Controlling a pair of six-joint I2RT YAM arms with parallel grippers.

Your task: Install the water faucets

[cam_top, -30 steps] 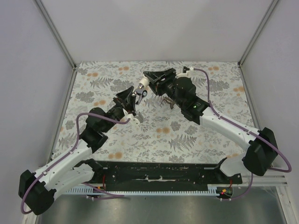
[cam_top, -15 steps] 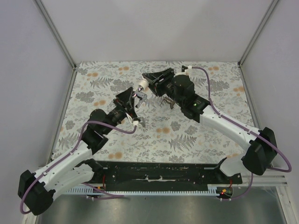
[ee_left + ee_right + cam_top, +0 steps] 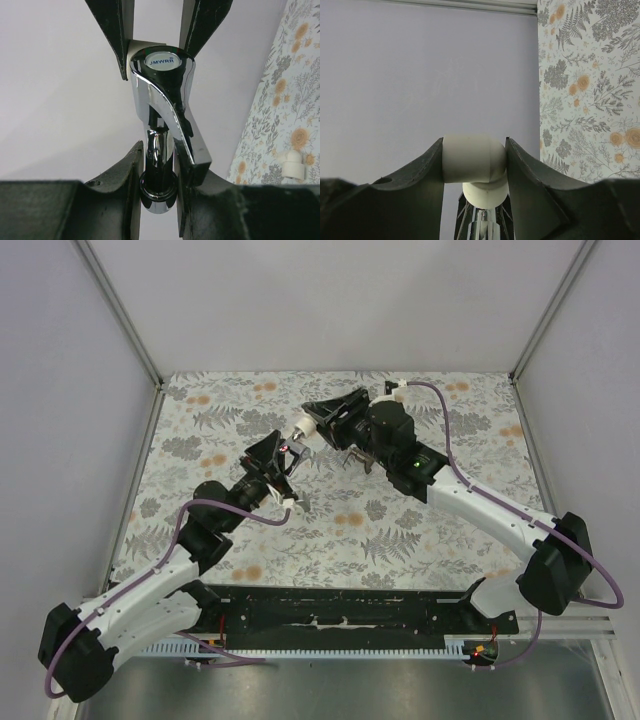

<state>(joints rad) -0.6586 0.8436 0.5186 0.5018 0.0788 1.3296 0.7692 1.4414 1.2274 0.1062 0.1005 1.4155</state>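
A chrome water faucet point(image 3: 162, 100) with a blue-and-white cap is held above the table, and my left gripper point(image 3: 160, 187) is shut on its lower stem. In the top view the left gripper point(image 3: 284, 454) and the faucet point(image 3: 291, 447) sit mid-table. The faucet's end meets a white elbow fitting point(image 3: 472, 162), on which my right gripper point(image 3: 474, 165) is shut. The right gripper point(image 3: 312, 421) holds that fitting point(image 3: 302, 427) just beyond the faucet. From the right wrist, the faucet point(image 3: 486, 229) shows below the fitting.
A loose white plastic fitting point(image 3: 291, 165) stands on the floral table cover point(image 3: 400, 530). A small metal part point(image 3: 354, 457) lies under the right arm. Grey walls enclose the table on three sides.
My left wrist has rolled and shifted slightly down-left with the faucet still in its grip. The right gripper has stayed nearly still on the white fitting.
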